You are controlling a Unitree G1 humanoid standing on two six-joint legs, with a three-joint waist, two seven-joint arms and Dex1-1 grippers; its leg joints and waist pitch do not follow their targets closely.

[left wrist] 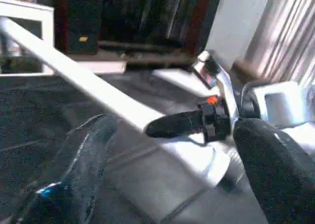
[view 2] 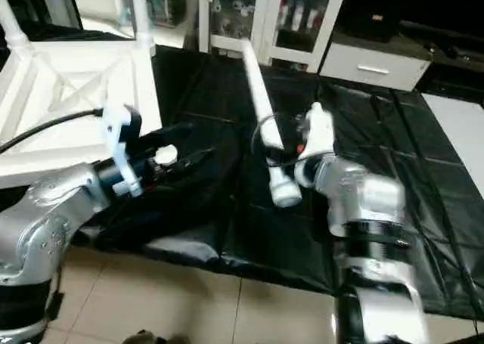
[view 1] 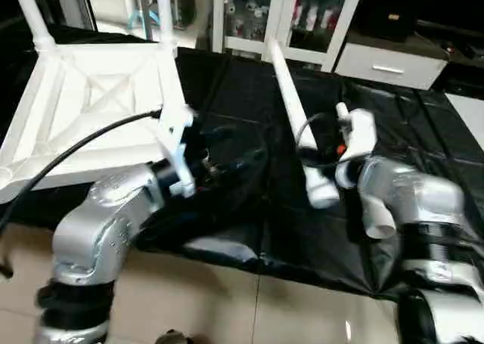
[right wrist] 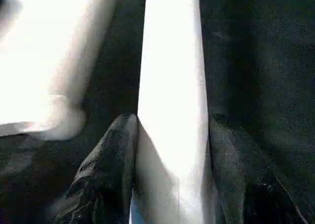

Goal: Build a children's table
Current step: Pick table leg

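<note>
The children's table top (view 1: 83,110) lies upside down at the left, its X-braced ribs facing up. Two white legs (view 1: 30,11) (view 1: 162,7) stand in its far corner sockets. A loose white leg (view 1: 287,87) is held slanted above the black sheet, thick end towards me. My right gripper (view 1: 306,144) is shut on this leg near that end, and the right wrist view shows its black fingers (right wrist: 115,155) pressed to both sides of the tube. My left gripper (view 1: 234,147) is open just left of the leg. It points at the leg with fingers (left wrist: 74,175) spread wide, touching nothing.
A black sheet (view 1: 423,132) covers the floor under the work, with pale tiles (view 1: 227,306) in front of it. A white glass-door cabinet (view 1: 302,19) and a low white drawer unit (view 1: 386,60) stand behind. A black cable (view 1: 68,151) arcs over the table top to my left wrist.
</note>
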